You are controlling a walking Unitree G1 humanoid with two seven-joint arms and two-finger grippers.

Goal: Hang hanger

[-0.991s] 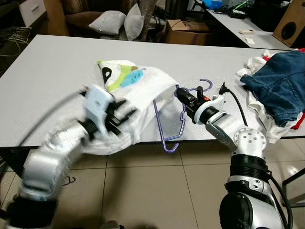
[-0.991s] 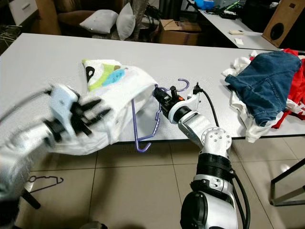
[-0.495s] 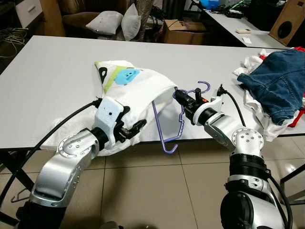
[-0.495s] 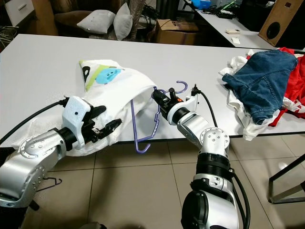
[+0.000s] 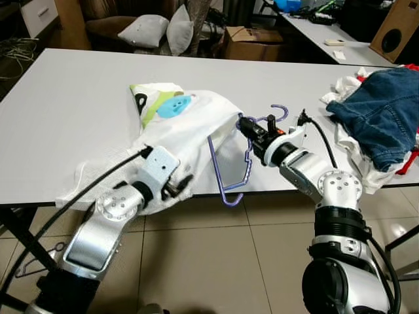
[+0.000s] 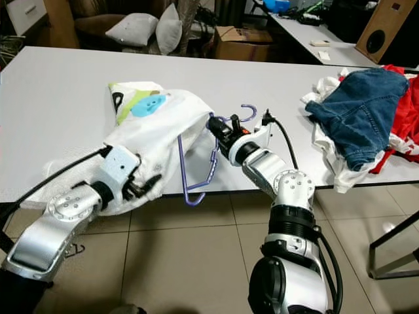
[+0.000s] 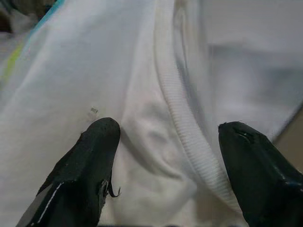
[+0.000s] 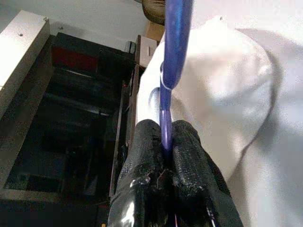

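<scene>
Two pincers are at work over the white bench (image 5: 72,98). My left pincer (image 7: 165,161) is spread wide, its fingers (image 7: 90,156) pressed on the hem of the white T-shirt (image 5: 190,131) at the near bench edge. My right pincer (image 8: 163,142) is clamped on the purple hanger (image 5: 232,163), which is partly tucked into the shirt's opening and overhangs the edge. Jeans (image 5: 380,118) lie far right.

Even, bright indoor light, soft glare on the white table (image 5: 78,98), faint shadows beside the white shirt (image 5: 190,124), head views sharp, left wrist view soft and out of focus, right wrist view dark at one side
</scene>
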